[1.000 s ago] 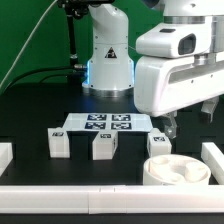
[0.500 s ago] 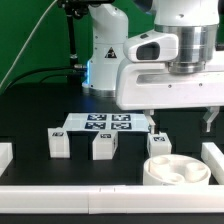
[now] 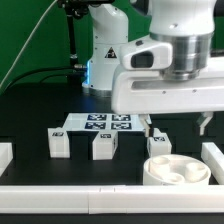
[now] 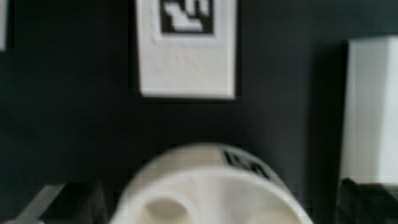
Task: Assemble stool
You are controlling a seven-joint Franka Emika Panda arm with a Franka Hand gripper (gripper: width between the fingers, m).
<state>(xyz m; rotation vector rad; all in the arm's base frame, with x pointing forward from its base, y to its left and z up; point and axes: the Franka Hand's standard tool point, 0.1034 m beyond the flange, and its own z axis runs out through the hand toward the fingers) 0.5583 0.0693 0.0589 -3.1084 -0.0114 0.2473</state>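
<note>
At five o'clock in the exterior view, close to the front rail (image 3: 100,196), the round white seat disc (image 3: 175,171) lies flat on the black table (image 3: 30,115) with its hollow sockets facing up. Three short white block legs stand separately from it in a row running toward nine o'clock. The near leg (image 3: 158,141) is just beside the disc at its eleven o'clock, followed by the middle leg (image 3: 103,147) and the far leg (image 3: 59,142). Black-and-white tags are visible on them. Just behind this row, at twelve o'clock of the middle leg, lies the marker board (image 3: 100,123). The gripper (image 3: 175,126) hangs over the disc at its twelve o'clock. Its fingers (image 3: 148,127) are spread wide and released, with nothing between them and no contact with the disc. The wrist view is blurred. It shows the rounded top of the near leg, and beyond it a tagged leg (image 4: 187,48) on the dark table. Short side rails (image 3: 212,155) close the table at three and nine o'clock. The arm's base (image 3: 108,62) stands at twelve o'clock, behind the board.
</note>
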